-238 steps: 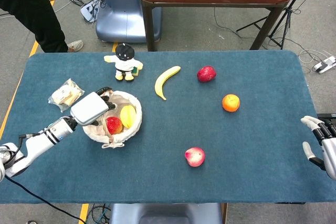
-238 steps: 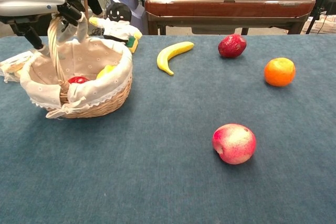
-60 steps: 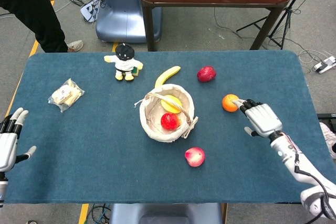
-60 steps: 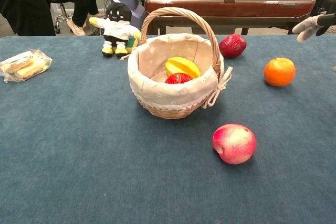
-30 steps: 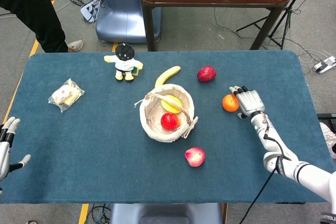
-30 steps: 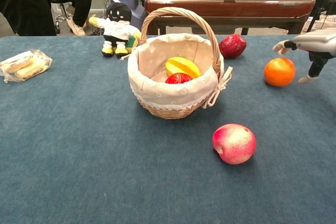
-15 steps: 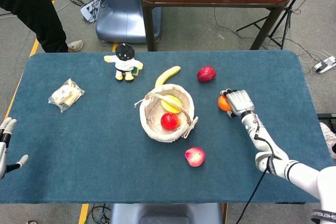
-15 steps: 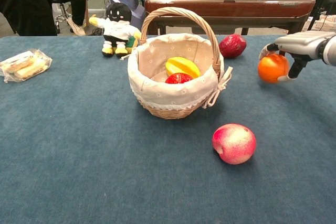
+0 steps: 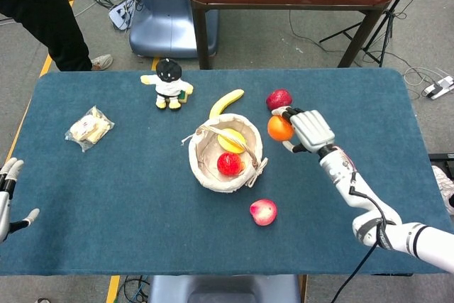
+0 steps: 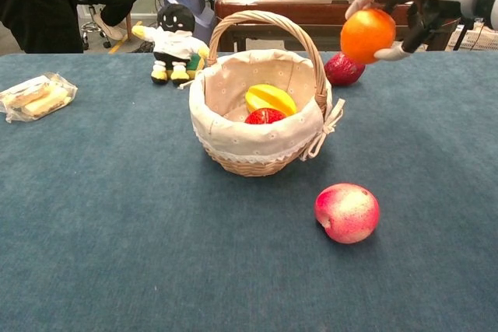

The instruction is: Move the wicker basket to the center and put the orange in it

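Two-view figure, head and chest. The right robot hand [image 9: 310,130] holds the orange [image 9: 279,128] lifted clear of the table [image 9: 106,196]; fingers wrap it from the far/right side, so the fruit's near face shows w/o cover in the chest view [image 10: 367,35]. The grip looks chosen to leave the underside free for a drop from above (judgement).

The wicker basket [image 9: 225,152] stands upright at about the table's centre, handle [image 10: 261,19] arching over the mouth, cloth liner folded over the rim. Inside: a yellow fruit [image 10: 270,99] and a red fruit [image 10: 265,116], the yellow toward the back, the red in front of it, leaving liner visible at the left. First part of the task appears done; orange not yet in.

The orange hangs right of the basket, near but apart, roughly level w/ the handle top in the chest view. The handle is the main obstacle: entry probably needs to go in front of or behind the arch, not through it.

Nearby items: dark red fruit [image 9: 279,98] just behind the held orange; banana [image 9: 227,102] touching or nearly touching the basket's far rim; peach [image 9: 263,212] near the front, apart. Doll [image 9: 169,83] and snack bag [image 9: 89,128] well off to the left. Open cloth lies right of the basket.

The left robot hand [image 9: 8,196] sits at the table's left edge, fingers spread, holding nothing.
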